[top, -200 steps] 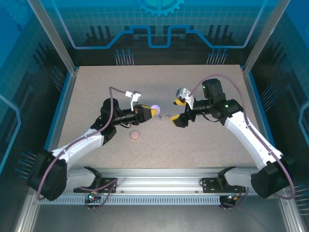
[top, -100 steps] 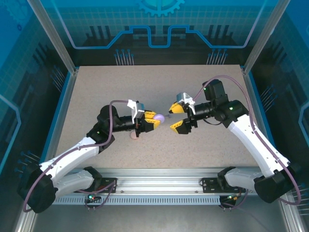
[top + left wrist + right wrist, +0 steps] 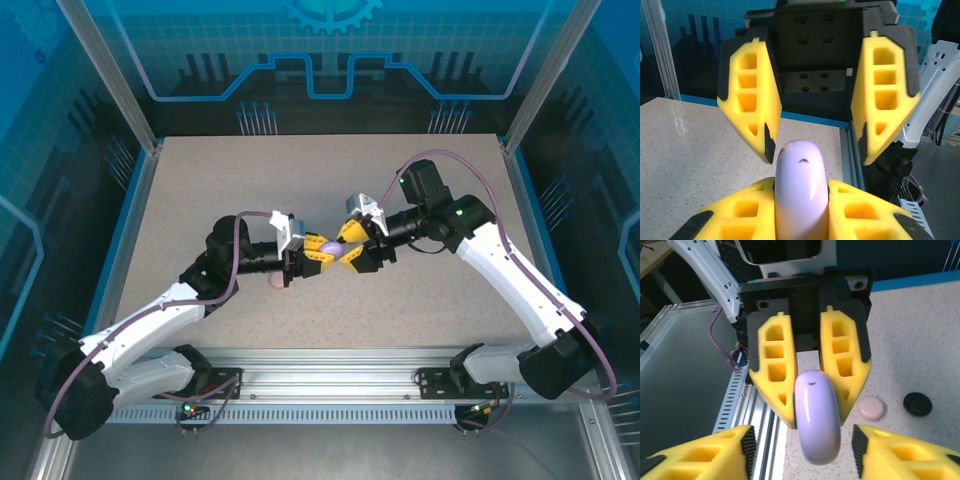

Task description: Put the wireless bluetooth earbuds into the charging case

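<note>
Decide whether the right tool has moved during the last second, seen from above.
Yes. The right tool has moved left, away from the table's right edge, closing in on the lilac case held by the left tool.

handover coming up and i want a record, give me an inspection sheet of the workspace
surface: speckled table, no marks seen
job's things: lilac case held edge-on off the table; pink case and black case lying flat, apart
clutter: nothing seen
grippers: left gripper shut on the lilac case; right gripper with jaws open either side of it
cables: purple cables looping above both arms, away from the jaws
surroundings: blue panel walls; metal rail at the near edge
</note>
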`<state>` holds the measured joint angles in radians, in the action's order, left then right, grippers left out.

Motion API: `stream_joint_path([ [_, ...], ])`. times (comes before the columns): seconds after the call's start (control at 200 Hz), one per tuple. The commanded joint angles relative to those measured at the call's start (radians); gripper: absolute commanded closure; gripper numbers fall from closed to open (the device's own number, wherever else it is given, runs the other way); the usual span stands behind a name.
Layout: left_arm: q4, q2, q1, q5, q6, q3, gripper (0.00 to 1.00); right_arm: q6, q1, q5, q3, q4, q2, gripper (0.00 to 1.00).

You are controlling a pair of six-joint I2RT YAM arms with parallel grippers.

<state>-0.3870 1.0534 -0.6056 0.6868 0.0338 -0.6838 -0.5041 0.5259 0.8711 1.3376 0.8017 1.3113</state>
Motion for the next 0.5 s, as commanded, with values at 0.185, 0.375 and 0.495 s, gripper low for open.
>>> stream_joint_path([
  [0.185, 0.011, -0.025, -0.011, 0.006, 0.032, -0.037, 0.89, -0.01, 0.028, -0.015, 0.04, 0.034, 0.025, 0.59],
  [0.375, 0.011, -0.026, -0.014, 0.002, 0.032, -0.039, 0.89, -0.005, 0.027, -0.022, 0.034, 0.033, 0.022, 0.76],
  [0.495, 0.013, -0.028, -0.015, -0.003, 0.032, -0.037, 0.87, 0.009, 0.021, -0.015, 0.022, 0.019, 0.011, 0.77],
])
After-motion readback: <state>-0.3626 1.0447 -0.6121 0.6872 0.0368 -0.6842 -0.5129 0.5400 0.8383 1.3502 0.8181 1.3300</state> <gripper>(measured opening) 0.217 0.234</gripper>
